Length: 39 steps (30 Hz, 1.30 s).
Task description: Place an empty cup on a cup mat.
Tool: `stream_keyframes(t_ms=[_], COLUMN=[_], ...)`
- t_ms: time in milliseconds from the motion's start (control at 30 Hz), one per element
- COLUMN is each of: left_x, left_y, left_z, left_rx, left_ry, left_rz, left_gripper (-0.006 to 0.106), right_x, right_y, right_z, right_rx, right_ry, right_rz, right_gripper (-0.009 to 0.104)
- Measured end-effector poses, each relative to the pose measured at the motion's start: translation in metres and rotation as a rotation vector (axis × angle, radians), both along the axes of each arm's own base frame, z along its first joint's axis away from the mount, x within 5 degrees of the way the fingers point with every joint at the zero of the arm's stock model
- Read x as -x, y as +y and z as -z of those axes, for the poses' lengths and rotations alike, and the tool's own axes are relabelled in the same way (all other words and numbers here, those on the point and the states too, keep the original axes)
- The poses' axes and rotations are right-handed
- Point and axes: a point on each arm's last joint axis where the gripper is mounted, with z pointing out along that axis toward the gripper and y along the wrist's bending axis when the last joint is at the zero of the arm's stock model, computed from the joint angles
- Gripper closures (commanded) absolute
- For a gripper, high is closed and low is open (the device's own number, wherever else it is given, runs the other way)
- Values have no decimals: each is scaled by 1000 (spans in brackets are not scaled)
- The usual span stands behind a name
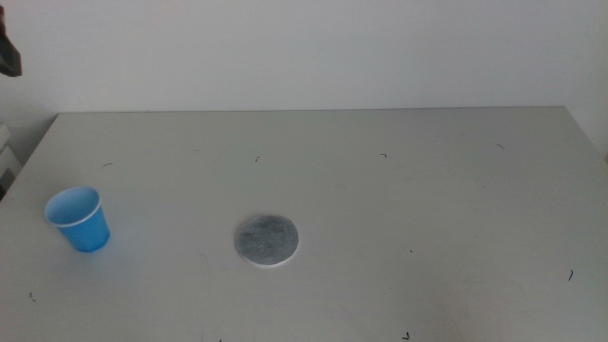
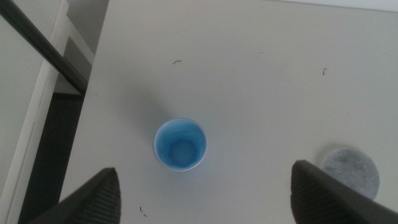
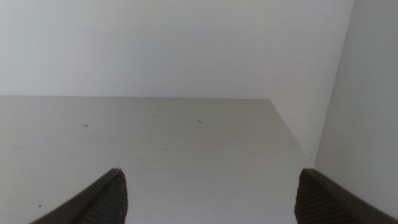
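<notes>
- Cup (image 1: 78,219): stands upright near the table's left edge, mouth up, blue inside bare — empty as far as the left wrist view shows (image 2: 180,145). Nothing touches it.
- Cup mat (image 1: 267,239): lies flat to the cup's right, well apart from it, with bare table between. Placement not yet done.
- Left gripper (image 2: 208,196): hangs above the cup looking down at a marked slant, jaws spread wide and holding nothing. The cup sits between the jaw lines but nearer one of them; judged a pre-grasp pose, with the wide opening giving room to clear the rim on descent. The mat shows just beside the other jaw (image 2: 352,169).
- Right gripper (image 3: 208,193): waits out of the middle view, jaws wide and empty, facing bare table (image 3: 186,149) and wall; judged idle, the cup being on the left arm's side.
</notes>
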Motion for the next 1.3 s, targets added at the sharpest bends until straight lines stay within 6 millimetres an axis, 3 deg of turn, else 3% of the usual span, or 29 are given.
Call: stream_keyframes(t_ms=[167,533,667,1000,1300], left_x=[-29,-60,-77,-110,-145], left_y=[2,9,16,64,68], left_z=[16,46,70,124,193], left_rx=[-17,-133,-77,-11,73], left_ry=[83,214,305,439,553], left_rz=[-6,30,51,5,56], left_gripper=[-4,-4,-4,-4,-4], right_x=[0,0,0,0,0], right_y=[0,0,0,0,0], right_z=[0,0,0,0,0], right_rx=[0,0,0,0,0], right_ry=[0,0,0,0,0], right_rz=[0,0,0,0,0], right_gripper=[1,1,1,1,1])
